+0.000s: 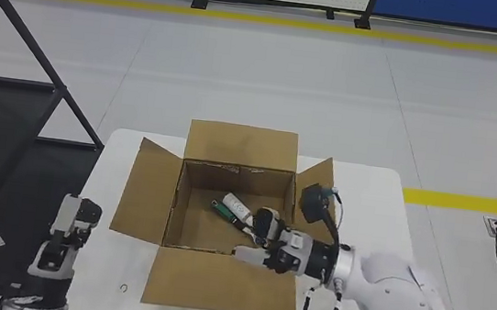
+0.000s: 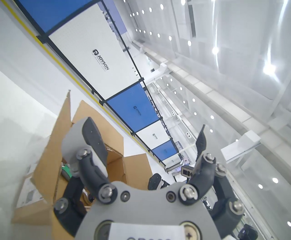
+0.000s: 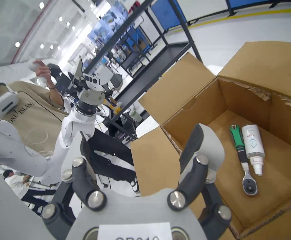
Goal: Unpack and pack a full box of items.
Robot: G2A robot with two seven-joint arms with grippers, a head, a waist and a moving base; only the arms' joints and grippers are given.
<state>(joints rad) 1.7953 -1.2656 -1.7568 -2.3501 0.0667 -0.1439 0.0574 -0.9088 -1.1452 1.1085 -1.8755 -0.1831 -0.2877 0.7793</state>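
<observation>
Right gripper (image 3: 141, 136), spread and empty, hangs over the box (image 3: 238, 97) holding ratchet (image 3: 241, 154) and spray bottle (image 3: 252, 143). Unpacking seems in hand: next, descend and pinch one. Left gripper (image 2: 145, 127) spread, near left.

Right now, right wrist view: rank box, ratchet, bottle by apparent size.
1. Box: largest by far.
2. Ratchet and bottle, side by side in the box: ratchet longer, bottle thicker; too close to rank.
</observation>
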